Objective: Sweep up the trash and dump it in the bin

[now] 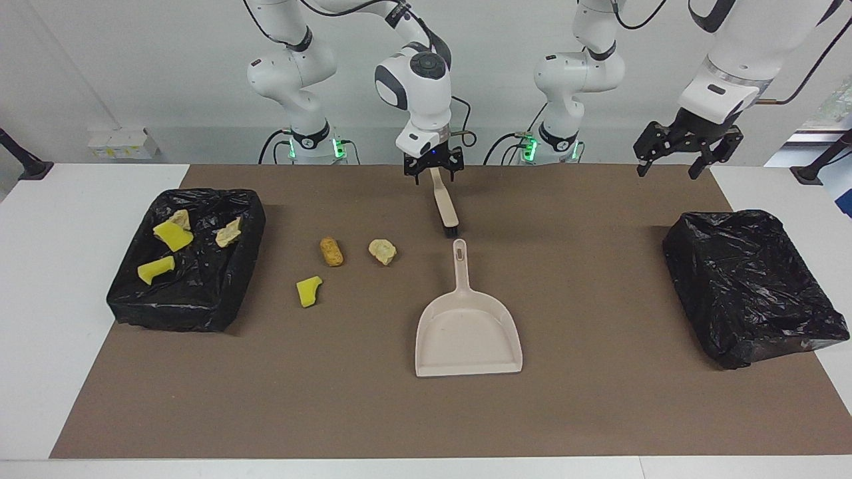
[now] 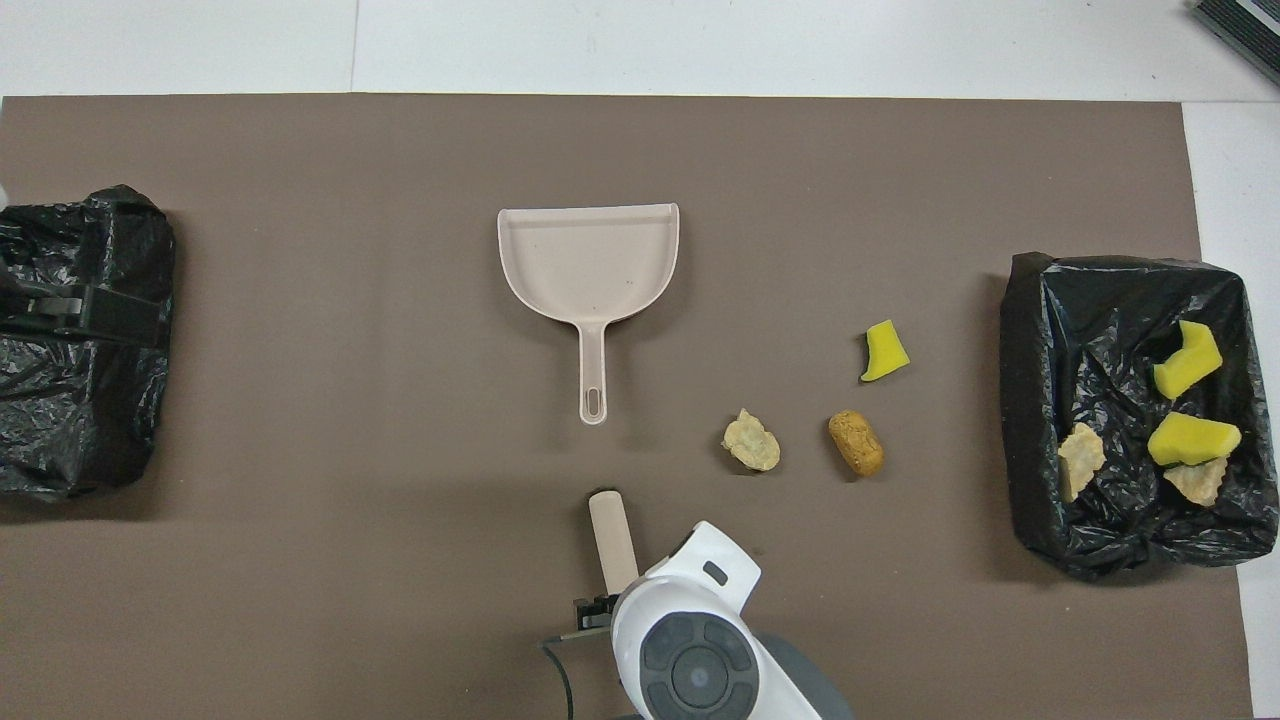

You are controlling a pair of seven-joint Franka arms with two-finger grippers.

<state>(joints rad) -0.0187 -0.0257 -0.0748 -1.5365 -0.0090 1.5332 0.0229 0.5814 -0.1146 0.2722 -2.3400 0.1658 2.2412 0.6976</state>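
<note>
Coming down over the handle end of the brush [image 1: 444,203], the right claw [image 1: 433,169] has its fingers still parted above the handle; a firm hold is not yet certain. The brush's long axis runs away from the robots, bristles nearest the dustpan [image 1: 468,326]. Three scraps of trash [image 1: 382,251] lie on the bench [image 1: 572,412] toward the right arm's end, beside the bin [image 1: 188,278] already holding four. The left claw [image 1: 687,150] waits, wide open and empty, over the other bin [image 1: 749,286].

Right gripper [image 1: 433,167] lowered, fingers spread — left gripper [image 1: 687,154] waits, fingers open.
</note>
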